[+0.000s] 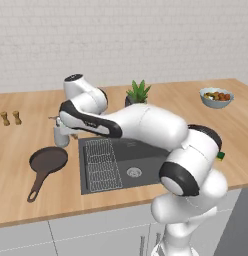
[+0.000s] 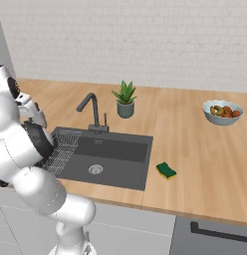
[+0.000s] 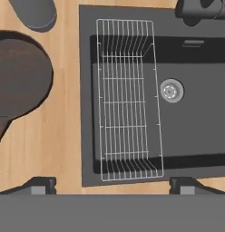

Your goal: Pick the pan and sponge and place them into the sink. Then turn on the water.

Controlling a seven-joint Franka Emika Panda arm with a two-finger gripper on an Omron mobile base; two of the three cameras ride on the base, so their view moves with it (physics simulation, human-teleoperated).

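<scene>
The dark round pan [image 1: 47,160] lies on the wooden counter left of the sink [image 1: 146,167], its long handle pointing toward the counter's front edge. In the hand view the pan [image 3: 19,77] is at the left and the sink's wire rack [image 3: 128,99] is in the middle. My gripper [image 3: 112,186] hangs high over the sink's left rim, open wide with nothing between its fingertips [image 3: 41,186]. The green and yellow sponge [image 2: 166,171] rests on the counter just right of the sink [image 2: 120,159]. No water runs from the dark curved faucet [image 2: 90,107].
A grey soap dispenser [image 1: 61,135] stands just behind the pan. A potted plant [image 2: 125,99] sits behind the sink and a bowl of fruit [image 2: 222,112] at the far right. Two small shakers [image 1: 11,118] stand at the far left. The round drain [image 3: 171,90] lies mid-basin.
</scene>
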